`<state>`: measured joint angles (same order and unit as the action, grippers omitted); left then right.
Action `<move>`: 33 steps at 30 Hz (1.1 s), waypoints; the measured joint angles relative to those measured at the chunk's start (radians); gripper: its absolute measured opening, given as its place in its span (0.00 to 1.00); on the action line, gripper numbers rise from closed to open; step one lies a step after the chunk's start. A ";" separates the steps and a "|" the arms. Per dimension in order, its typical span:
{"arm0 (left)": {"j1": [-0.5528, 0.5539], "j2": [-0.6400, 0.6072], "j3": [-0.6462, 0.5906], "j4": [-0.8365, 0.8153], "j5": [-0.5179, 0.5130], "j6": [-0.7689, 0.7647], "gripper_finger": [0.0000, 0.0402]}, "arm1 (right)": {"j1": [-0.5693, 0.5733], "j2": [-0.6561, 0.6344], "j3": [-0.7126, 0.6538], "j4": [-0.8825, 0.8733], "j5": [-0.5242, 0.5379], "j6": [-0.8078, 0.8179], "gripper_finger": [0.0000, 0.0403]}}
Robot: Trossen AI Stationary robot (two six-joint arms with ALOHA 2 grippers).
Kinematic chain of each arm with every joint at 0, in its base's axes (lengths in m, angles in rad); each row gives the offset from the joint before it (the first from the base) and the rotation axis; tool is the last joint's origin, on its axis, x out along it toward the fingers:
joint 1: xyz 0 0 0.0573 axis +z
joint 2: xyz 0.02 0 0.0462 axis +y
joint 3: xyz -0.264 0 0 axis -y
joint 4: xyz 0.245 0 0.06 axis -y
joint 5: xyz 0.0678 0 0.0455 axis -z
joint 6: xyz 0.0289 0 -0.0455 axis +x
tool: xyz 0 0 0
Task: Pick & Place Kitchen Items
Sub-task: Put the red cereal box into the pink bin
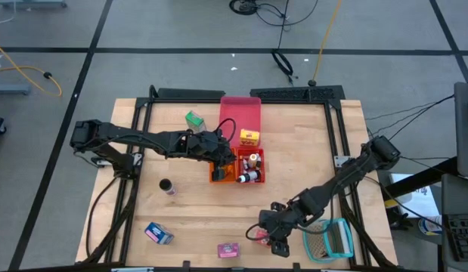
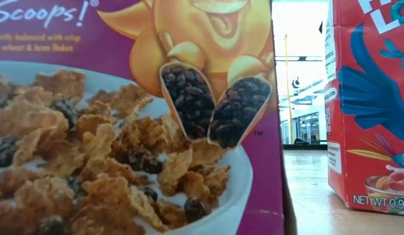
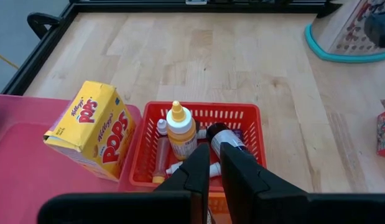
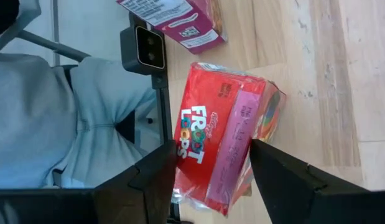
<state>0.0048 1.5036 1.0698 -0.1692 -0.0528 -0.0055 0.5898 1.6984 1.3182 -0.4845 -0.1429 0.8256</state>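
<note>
A red Froot Loops box [image 4: 211,137], wrapped in clear film, stands on the table [image 1: 309,159] near its front edge [image 1: 256,235]. My right gripper [image 4: 214,149] is open just above it, one finger [image 4: 158,177] on each side. My left gripper [image 3: 214,155] is shut and empty, hovering over the orange basket, beside the small red one [image 3: 198,109] that holds little bottles [image 3: 180,127]. A yellow Pops box [image 3: 92,130] stands on the red tray [image 1: 241,112]. A green box [image 1: 194,119], a dark can [image 1: 167,186], a blue box [image 1: 158,233] and a pink-purple box [image 1: 230,249] lie loose. My right gripper comes at the Froot Loops box slanting down, its fingers beside the box's two broad faces. I cannot tell whether they touch it. The box stays on the table.
A teal mesh basket [image 1: 328,240] sits at the front right, beside my right arm. An orange basket [image 1: 218,175] adjoins the red one. A seated person in grey [image 4: 55,124] is just past the front edge, by the low camera [image 4: 148,46]. The purple cereal box [image 2: 123,117] blocks most of the low view.
</note>
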 joint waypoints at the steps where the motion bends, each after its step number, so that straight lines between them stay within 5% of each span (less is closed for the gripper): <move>1: 0.000 0.000 0.000 0.000 0.000 0.000 0.10 | -0.003 0.004 0.000 0.001 -0.007 0.000 0.49; 9: 0.000 0.000 0.000 0.000 0.000 0.000 0.10 | -0.007 0.006 0.000 -0.002 0.012 -0.020 0.45; 21: 0.000 0.000 0.000 0.000 0.000 0.000 0.10 | -0.015 -0.002 -0.001 -0.014 0.011 -0.035 0.03; 33: 0.000 0.000 0.000 -0.002 0.000 -0.003 0.10 | -0.059 -0.180 -0.001 -0.092 0.098 -0.066 0.01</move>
<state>0.0048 1.5036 1.0698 -0.1709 -0.0528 -0.0086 0.5312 1.5183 1.3174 -0.5761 -0.0452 0.7601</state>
